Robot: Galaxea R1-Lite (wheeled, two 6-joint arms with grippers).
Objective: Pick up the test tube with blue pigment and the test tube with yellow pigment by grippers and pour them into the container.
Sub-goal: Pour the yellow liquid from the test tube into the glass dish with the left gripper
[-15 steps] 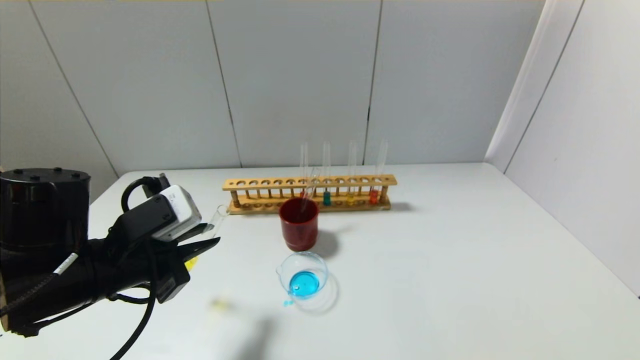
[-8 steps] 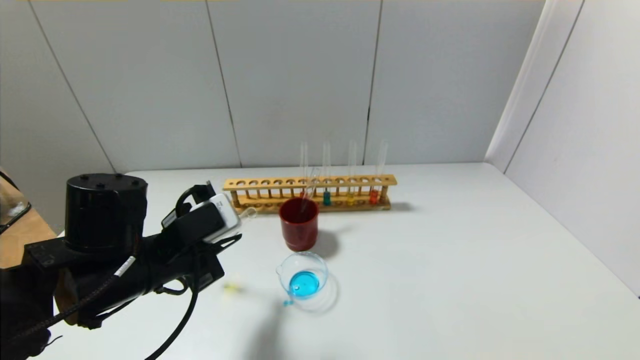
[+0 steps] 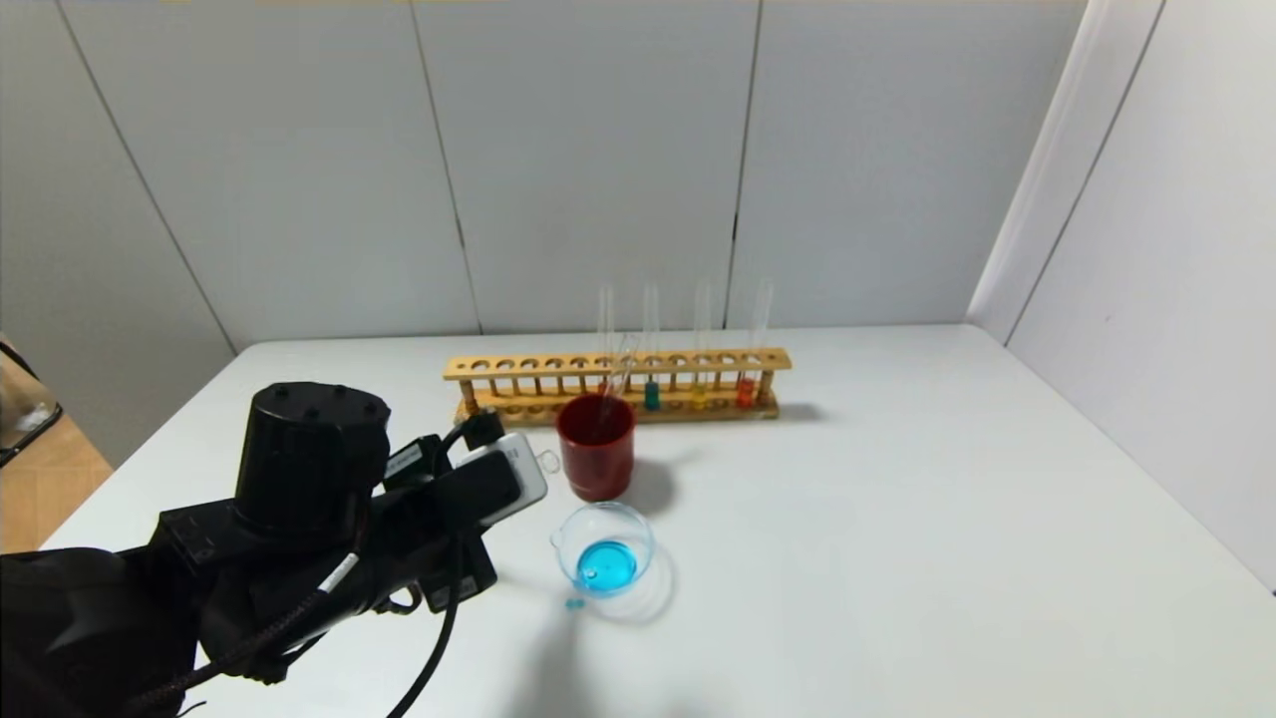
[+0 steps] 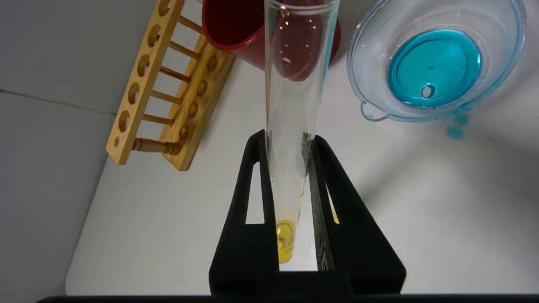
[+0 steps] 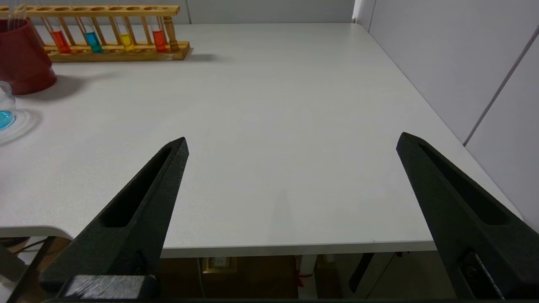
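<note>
At the left of the head view, the left hand (image 4: pixel 286 141) hangs over the white surface (image 3: pixel 897 519), just left of the dark-red cup (image 3: pixel 596 447) and the glass beaker (image 3: pixel 604 549). Its two black fingers (image 4: pixel 252 168) are clamped on the test tube with yellow pigment (image 4: pixel 290 118), which lies tilted, open mouth toward the cup and beaker (a little yellow liquid sits at the round bottom, back between the fingers, with a thin yellow streak along the glass). The beaker stands just in front of the cup and holds a shallow pool of cyan-blue liquid; a few blue drops (image 4: pixel 457 126) lie on the surface beside its pouring lip. An empty glass tube (image 3: pixel 615 384) leans inside the cup. Behind the cup, the wooden test tube rack (image 3: pixel 618 384) carries four upright tubes: red, then the test tube with blue pigment (image 3: pixel 651 349), then a yellow one, then an orange-red one. Farther right the right hand (image 5: pixel 290 143), out of the head view, is parked near the surface's front edge with its fingers spread wide, gripping nothing.
</note>
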